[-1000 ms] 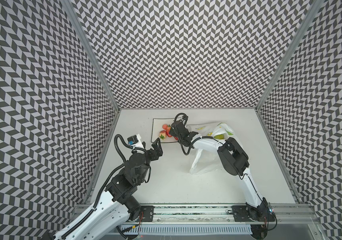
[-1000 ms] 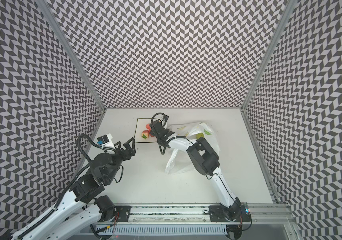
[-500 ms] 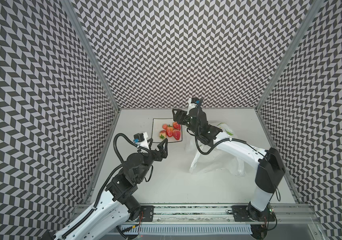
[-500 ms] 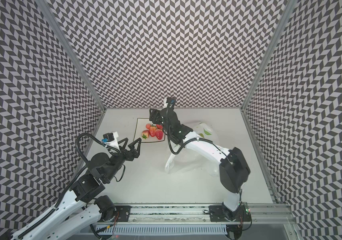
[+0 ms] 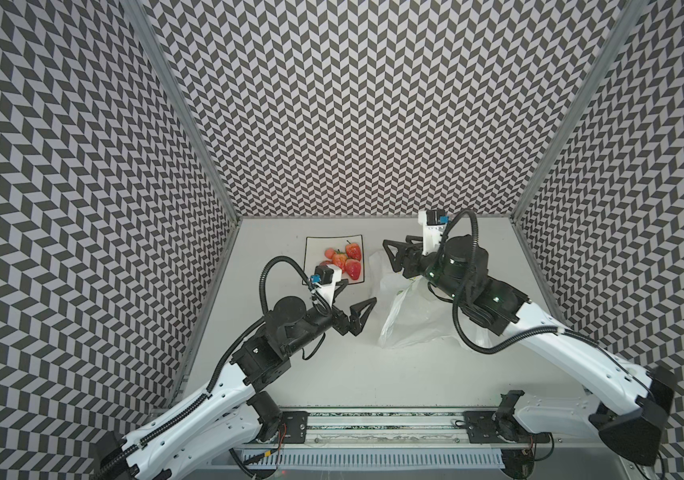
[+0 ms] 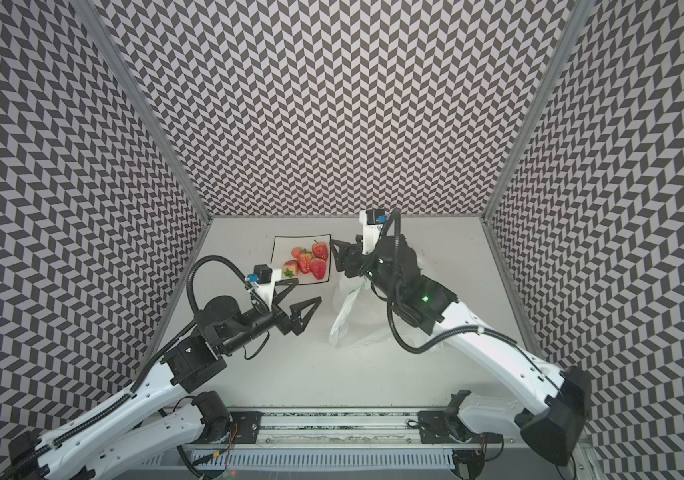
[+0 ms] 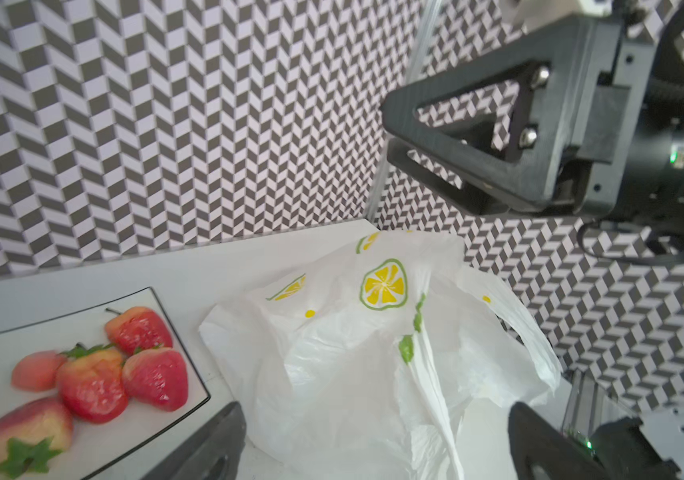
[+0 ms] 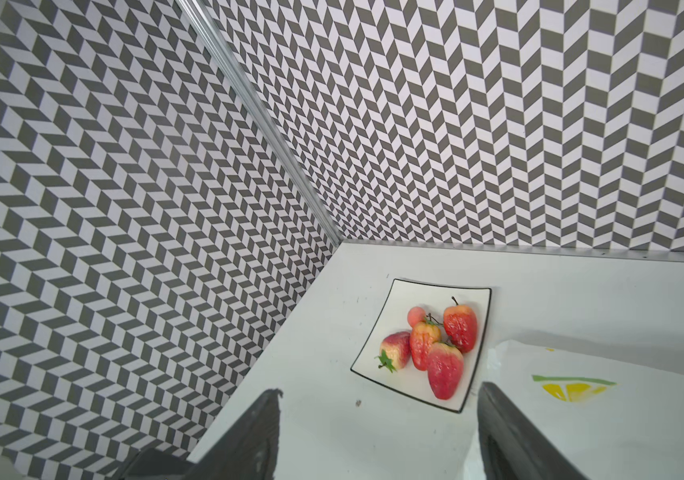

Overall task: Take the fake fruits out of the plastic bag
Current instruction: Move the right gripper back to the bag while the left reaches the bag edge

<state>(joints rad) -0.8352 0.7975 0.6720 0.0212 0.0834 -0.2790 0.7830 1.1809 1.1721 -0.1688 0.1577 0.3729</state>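
Red fake strawberries (image 5: 346, 262) and one small pinkish fruit (image 8: 416, 316) lie clustered on a white square black-rimmed plate (image 5: 314, 245) at the far side of the grey table (image 5: 373, 374). At about four o'clock from the plate, just beside it, a crumpled white plastic bag (image 5: 408, 320) with lemon-slice prints lies on the table. Its contents cannot be seen. The left gripper (image 5: 361, 290) hovers at the bag's nine o'clock, jaws spread wide and empty. The right gripper (image 5: 394, 246) hangs over the bag's twelve o'clock edge, jaws apart, holding nothing.
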